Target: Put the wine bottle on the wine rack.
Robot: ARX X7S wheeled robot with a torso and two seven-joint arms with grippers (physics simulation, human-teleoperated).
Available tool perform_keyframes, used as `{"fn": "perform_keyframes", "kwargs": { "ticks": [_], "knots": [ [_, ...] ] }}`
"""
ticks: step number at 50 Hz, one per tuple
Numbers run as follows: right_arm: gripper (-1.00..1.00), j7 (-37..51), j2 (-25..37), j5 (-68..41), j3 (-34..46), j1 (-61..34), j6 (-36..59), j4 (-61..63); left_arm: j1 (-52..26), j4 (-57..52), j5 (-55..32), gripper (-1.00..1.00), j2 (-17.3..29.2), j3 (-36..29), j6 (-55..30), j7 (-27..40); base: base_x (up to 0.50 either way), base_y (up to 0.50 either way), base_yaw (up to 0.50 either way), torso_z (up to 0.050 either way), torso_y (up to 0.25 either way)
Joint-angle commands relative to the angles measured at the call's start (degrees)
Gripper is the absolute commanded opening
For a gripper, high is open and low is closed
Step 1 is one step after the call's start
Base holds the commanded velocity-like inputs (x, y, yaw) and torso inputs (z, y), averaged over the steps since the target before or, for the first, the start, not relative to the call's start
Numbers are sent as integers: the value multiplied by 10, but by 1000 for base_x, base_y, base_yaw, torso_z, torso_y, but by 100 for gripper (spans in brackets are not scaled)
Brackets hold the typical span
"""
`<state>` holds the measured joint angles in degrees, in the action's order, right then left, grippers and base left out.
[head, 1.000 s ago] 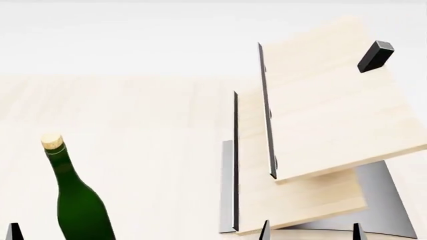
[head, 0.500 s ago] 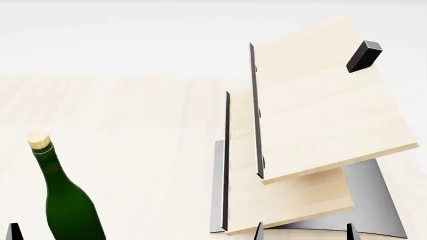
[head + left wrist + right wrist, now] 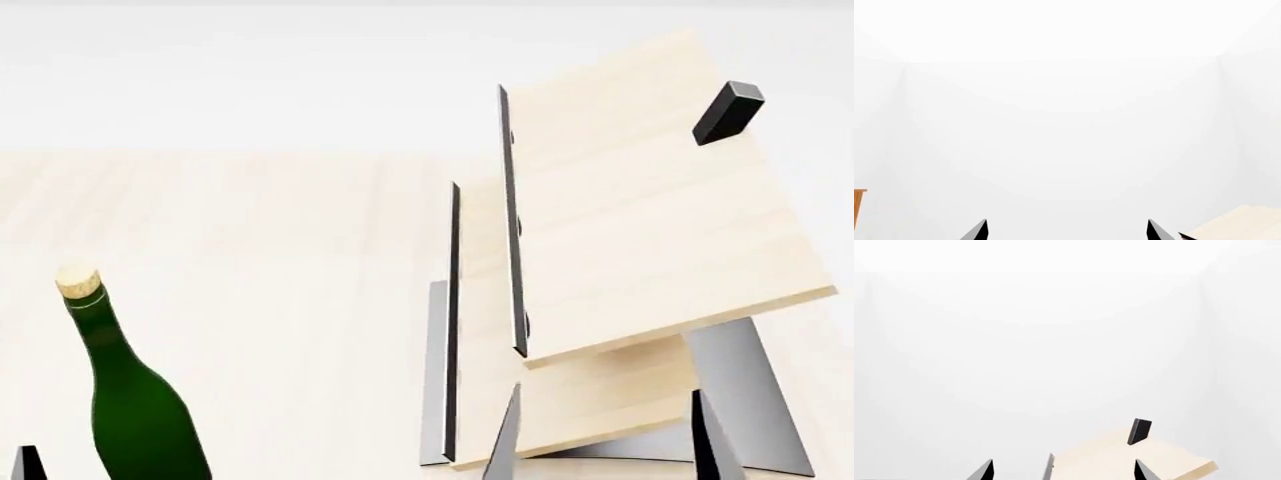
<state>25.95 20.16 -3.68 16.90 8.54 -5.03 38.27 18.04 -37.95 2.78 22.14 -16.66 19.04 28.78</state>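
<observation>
The dark green wine bottle (image 3: pixel 131 400) stands upright on the pale table at the near left, its tan cork (image 3: pixel 78 281) on top. The wine rack (image 3: pixel 641 220) stands to its right: two slanted light boards, a grey base (image 3: pixel 747 400) and a black peg (image 3: pixel 729 112). My right gripper (image 3: pixel 607 445) is open in front of the rack's lower board, with nothing between its fingers. In the right wrist view the right gripper (image 3: pixel 1063 471) faces the rack (image 3: pixel 1121 460) and peg (image 3: pixel 1141 431). My left gripper (image 3: pixel 1066 231) is open and empty; one fingertip (image 3: pixel 27 464) shows left of the bottle.
The light wood table (image 3: pixel 267 230) runs back to a white wall. A corner of the rack's board (image 3: pixel 1241 225) shows in the left wrist view, and a sliver of brown furniture (image 3: pixel 858 205) sits at that view's edge.
The head view first shifted, sliding the bottle and rack leftward in it. Since then my right gripper's fingers have risen further into view in front of the rack. The bottle has not moved.
</observation>
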Motion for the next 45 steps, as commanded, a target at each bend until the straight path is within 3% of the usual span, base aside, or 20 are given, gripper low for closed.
{"fn": "perform_keyframes", "kwargs": {
  "ticks": [1, 8, 20, 30, 33, 45],
  "knots": [
    [100, 10, -17, 7, 1, -78, 114, 34, 1, 1, 1, 100, 2, -1, 2, 2, 0, 0, 0, 0, 0],
    [100, 5, -29, -16, -1, -156, 199, 53, 0, -1, -1, 100, 3, 0, 1, 4, 0, 0, 0, 0, 0],
    [100, -15, -36, 56, 54, -304, 307, 40, -1, -3, -5, 100, 7, 4, -1, 7, 0, 0, 0, 0, 0],
    [100, -92, -48, -31, 49, -381, 386, -16, -1, -3, -7, 100, 8, 5, 0, 10, 0, 0, 0, 0, 0],
    [100, -136, -50, -103, 26, -410, 468, -16, -3, -1, -7, 100, 8, 4, 1, 11, 0, 0, 0, 0, 0],
    [100, -226, -34, -173, 21, -468, 483, -68, -4, -1, -7, 100, 9, 2, 0, 12, 0, 0, 0, 0, 0]
  ]
}}
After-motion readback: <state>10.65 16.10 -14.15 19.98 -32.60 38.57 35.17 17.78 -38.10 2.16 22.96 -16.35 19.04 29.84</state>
